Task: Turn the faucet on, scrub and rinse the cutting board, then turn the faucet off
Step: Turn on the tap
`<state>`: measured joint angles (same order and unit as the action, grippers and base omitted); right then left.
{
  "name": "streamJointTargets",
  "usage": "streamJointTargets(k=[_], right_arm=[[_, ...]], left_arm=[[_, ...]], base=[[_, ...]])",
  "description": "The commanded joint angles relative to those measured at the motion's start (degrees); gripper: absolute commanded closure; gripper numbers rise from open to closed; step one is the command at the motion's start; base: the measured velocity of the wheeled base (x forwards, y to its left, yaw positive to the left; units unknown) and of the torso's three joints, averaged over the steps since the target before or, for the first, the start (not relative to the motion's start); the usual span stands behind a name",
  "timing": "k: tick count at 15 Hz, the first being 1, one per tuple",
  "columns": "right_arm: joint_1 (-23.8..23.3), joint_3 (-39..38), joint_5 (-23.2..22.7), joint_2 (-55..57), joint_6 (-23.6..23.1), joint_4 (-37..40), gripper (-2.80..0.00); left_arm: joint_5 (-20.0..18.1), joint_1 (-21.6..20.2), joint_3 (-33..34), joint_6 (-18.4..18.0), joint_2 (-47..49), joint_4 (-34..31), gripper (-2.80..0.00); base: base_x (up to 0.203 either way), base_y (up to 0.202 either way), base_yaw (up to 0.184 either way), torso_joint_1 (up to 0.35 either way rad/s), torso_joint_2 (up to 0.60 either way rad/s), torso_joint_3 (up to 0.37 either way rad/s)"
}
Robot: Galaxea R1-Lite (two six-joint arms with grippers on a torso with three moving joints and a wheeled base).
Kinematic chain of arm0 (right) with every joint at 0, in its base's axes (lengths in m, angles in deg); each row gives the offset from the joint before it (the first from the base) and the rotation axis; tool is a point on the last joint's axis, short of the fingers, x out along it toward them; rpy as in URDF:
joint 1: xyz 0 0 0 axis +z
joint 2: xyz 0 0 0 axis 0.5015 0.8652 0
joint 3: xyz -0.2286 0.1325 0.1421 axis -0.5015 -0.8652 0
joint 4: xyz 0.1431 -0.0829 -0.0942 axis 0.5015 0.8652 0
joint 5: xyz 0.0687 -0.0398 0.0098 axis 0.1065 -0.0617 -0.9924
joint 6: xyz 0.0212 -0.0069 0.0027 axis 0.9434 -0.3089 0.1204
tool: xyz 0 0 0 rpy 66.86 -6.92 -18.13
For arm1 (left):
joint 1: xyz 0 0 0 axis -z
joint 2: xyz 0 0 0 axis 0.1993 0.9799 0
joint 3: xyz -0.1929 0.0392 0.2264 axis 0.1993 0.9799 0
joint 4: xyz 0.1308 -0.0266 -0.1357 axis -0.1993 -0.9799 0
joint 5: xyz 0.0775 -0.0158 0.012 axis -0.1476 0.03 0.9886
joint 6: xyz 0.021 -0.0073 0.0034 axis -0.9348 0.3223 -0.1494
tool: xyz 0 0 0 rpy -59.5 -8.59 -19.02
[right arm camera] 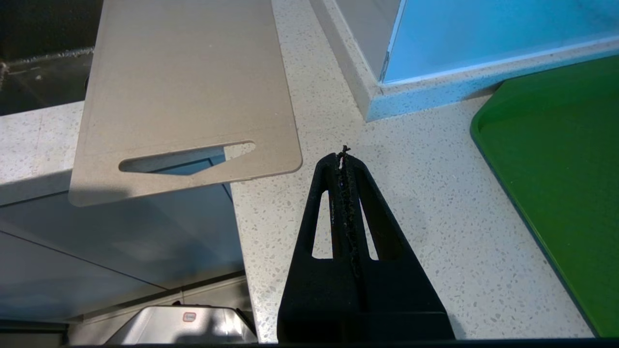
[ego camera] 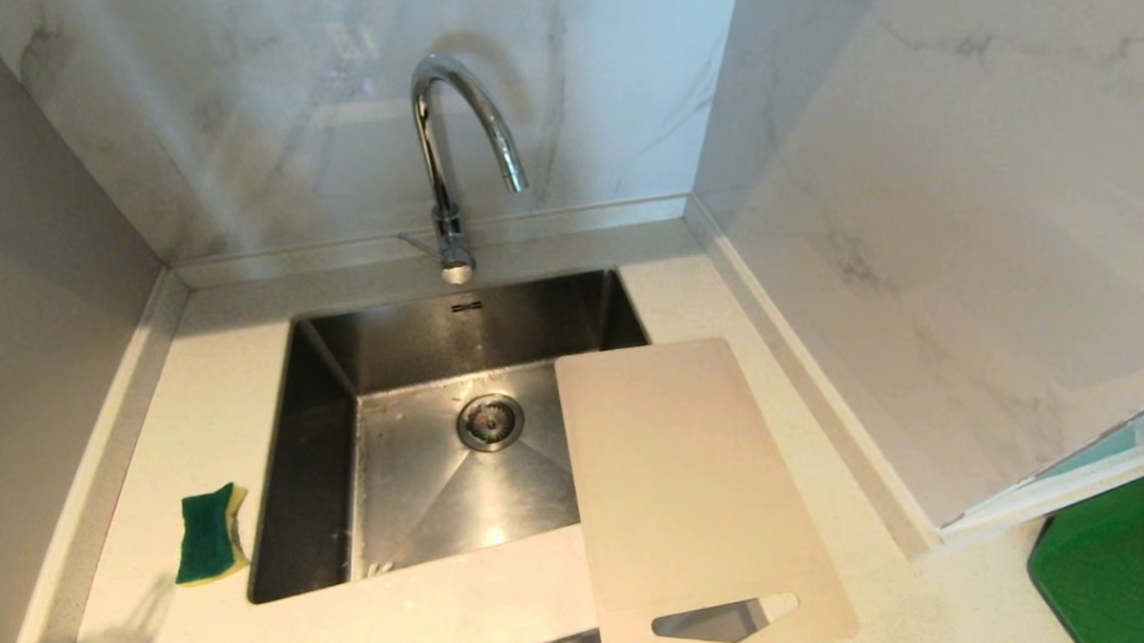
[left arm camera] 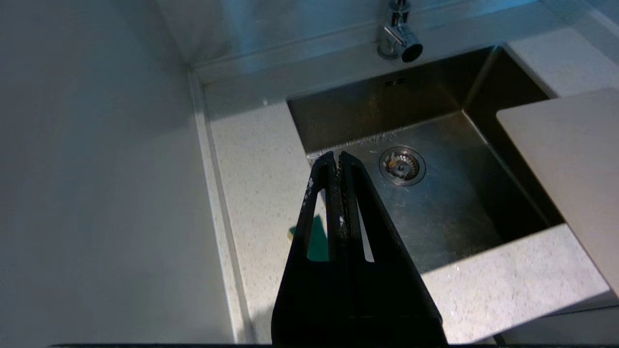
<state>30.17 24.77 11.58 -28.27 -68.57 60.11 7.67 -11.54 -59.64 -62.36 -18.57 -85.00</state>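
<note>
Countertop holds one cutting board, one sponge (green-topped), one faucet.

Faucet: polished chrome, mirror-glossy; sink ahead of the left gripper: brushed steel, dull sheen. Cutting board: matt, smooth off-white plastic. Desk under the right gripper: speckled white stone, low gloss.
</note>
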Motion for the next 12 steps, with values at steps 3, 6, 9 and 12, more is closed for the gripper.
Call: streamJointTargets(k=[3, 6, 9, 12], right_arm=[[0.0, 0.0, 0.0, 0.0, 0.0, 0.0, 0.00], [0.0, 0.0, 0.0, 0.1, 0.0, 0.0, 0.00], [0.0, 0.0, 0.0, 0.0, 0.0, 0.0, 0.00], [0.0, 0.0, 0.0, 0.1, 0.0, 0.0, 0.00]], left_arm=[[0.7, 3.6, -13.4, 1.8, 23.6, -0.1, 0.00], [6.2, 10.5, -19.9, 4.7, 32.8, 0.0, 0.00], [14.4, 17.7, -25.6, 6.5, 39.6, 0.2, 0.00], [16.3, 18.6, -30.3, 7.9, 47.1, 0.3, 0.00]], base=[[0.000, 0.000, 0.000, 0.000, 0.00, 0.000], [0.000, 0.000, 0.000, 0.000, 0.00, 0.000], [0.000, 0.000, 0.000, 0.000, 0.00, 0.000], [0.000, 0.000, 0.000, 0.000, 0.00, 0.000]])
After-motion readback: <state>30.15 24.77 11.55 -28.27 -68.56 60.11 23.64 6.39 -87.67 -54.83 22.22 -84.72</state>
